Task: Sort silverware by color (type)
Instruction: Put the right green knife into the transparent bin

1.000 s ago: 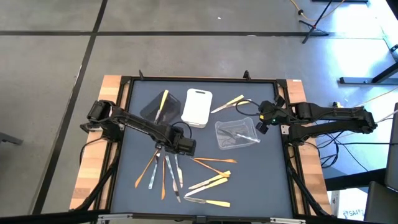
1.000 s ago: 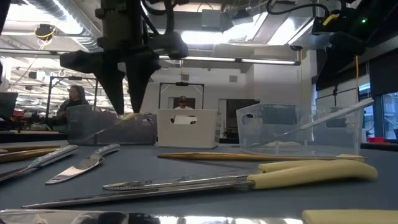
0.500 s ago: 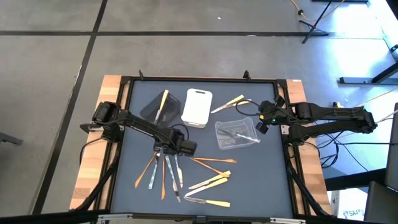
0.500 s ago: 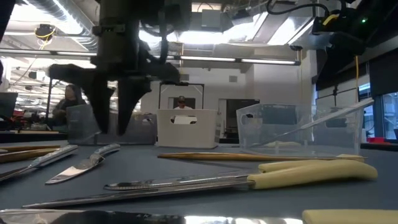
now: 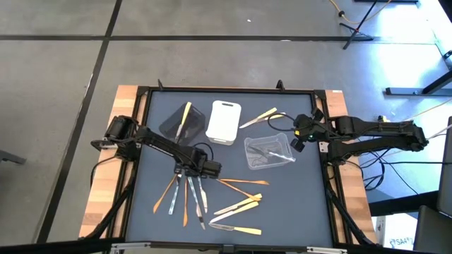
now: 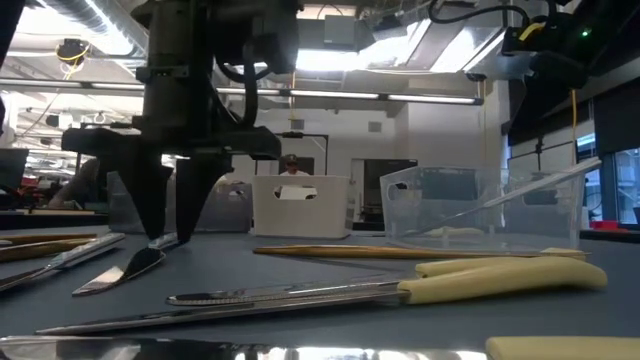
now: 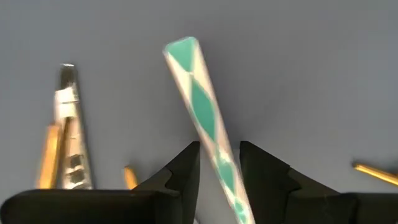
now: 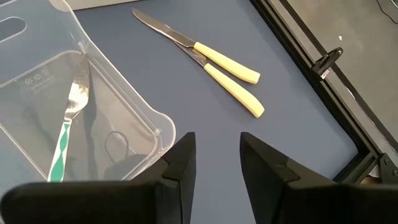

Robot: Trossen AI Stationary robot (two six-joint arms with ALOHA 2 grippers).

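Note:
The silverware lies scattered on the dark mat: a fan of orange and silver pieces [image 5: 185, 197] and some yellow-handled ones [image 5: 239, 207]. My left gripper [image 5: 189, 171] points down at the fan's far end, its fingertips [image 6: 165, 236] just above the mat. It is open, with one finger on each side of a green-and-white patterned handle [image 7: 202, 106] that lies flat on the mat. I cannot see any touch. My right gripper [image 5: 295, 141] hangs open at the right, above the rim of the clear tray [image 5: 268, 153], which holds a green-handled knife [image 8: 65, 143].
A black tray [image 5: 176, 121] with a yellow piece and a white tray [image 5: 224, 121] stand at the far side. Two yellow-handled knives [image 8: 227, 74] lie by the far right corner. More pieces lie in front of the low camera [image 6: 400, 290]. The mat has a raised black frame [image 5: 328, 190].
My left gripper has come down toward the mat and a little toward the table's left, until its fingertips stand at the far end of the silverware fan. Its fingers have kept the same gap. No utensil has moved.

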